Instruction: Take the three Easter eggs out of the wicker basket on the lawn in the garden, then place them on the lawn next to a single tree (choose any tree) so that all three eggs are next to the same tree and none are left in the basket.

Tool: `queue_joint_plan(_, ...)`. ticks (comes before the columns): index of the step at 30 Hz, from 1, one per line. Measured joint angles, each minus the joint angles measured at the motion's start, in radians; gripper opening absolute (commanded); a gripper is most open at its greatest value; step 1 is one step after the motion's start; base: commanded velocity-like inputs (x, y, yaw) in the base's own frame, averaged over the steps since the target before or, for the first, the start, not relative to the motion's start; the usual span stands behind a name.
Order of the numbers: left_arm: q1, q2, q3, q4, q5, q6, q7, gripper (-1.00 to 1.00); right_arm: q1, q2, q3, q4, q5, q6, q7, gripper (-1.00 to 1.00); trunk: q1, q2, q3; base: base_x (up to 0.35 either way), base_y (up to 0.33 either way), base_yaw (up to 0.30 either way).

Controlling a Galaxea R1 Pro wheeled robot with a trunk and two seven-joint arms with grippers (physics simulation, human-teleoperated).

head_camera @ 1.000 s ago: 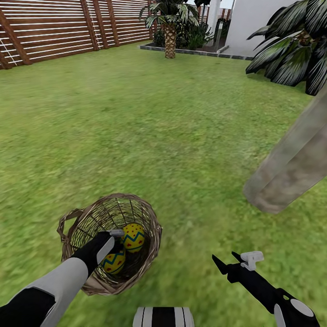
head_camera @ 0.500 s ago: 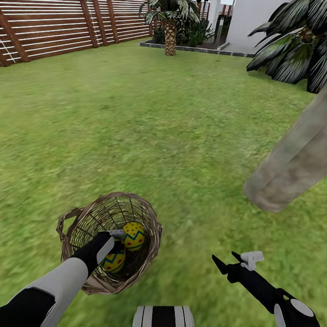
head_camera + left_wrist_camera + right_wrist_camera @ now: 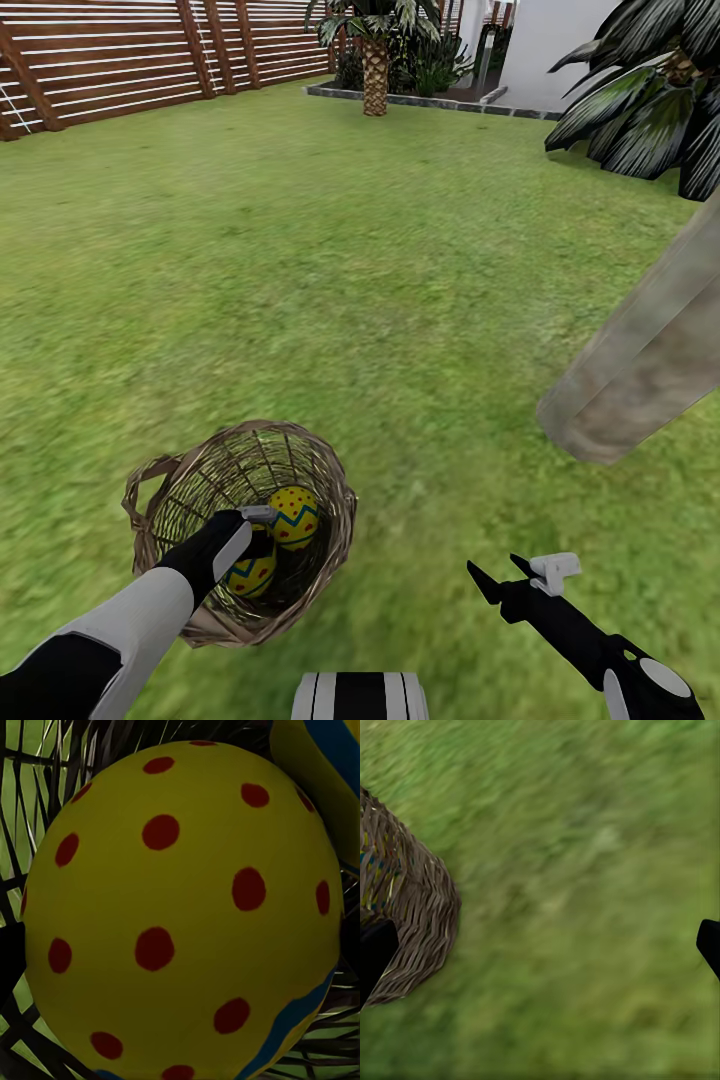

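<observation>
The wicker basket point(image 3: 170, 490) stands on the lawn point(image 3: 330, 270) at the lower left of the head view. Two Easter eggs lie in it, one point(image 3: 295, 516) toward its right wall and one point(image 3: 249, 574) nearer me. My left gripper point(image 3: 262, 530) reaches down into the basket over one of them. In the left wrist view a yellow egg point(image 3: 180, 915) with red dots sits close up between the dark fingers at the frame's sides, with another egg point(image 3: 322, 765) beside it. My right gripper point(image 3: 503, 578) hangs open over the grass right of the basket point(image 3: 416, 922). The tree point(image 3: 640, 360) rises at the right.
A brown slatted fence point(image 3: 110, 60) runs along the far left. A scaly palm point(image 3: 375, 75) and a white house wall point(image 3: 550, 45) stand at the back, with a dark leafy shrub point(image 3: 650, 100) at the far right. Open grass lies between the basket and the trunk.
The whole picture has shifted a little, with the lawn, fence and basket sliding slightly upward. Both arms keep their places in the view.
</observation>
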Motion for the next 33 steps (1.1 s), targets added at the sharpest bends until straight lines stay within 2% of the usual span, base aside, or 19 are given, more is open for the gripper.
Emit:
queue_joint_plan(1, 0.000, 0.000, 0.000, 0.000, 0.000, 0.000, 0.000, 1.00, 0.000, 0.000, 0.000, 0.000, 0.000, 0.000, 0.000, 1.00, 0.000, 0.000, 0.000, 0.000, 0.000, 0.000)
queue_joint_plan(2, 0.000, 0.000, 0.000, 0.000, 0.000, 0.000, 0.000, -1.00, 0.000, 0.000, 0.000, 0.000, 0.000, 0.000, 0.000, 1.00, 0.000, 0.000, 0.000, 0.000, 0.000, 0.000)
queue_joint_plan(33, 0.000, 0.000, 0.001, -0.001, 0.007, -0.003, 0.004, -1.00, 0.000, 0.001, 0.000, 0.000, 0.000, 0.000, 0.000, 1.00, 0.000, 0.000, 0.000, 0.000, 0.000, 0.000)
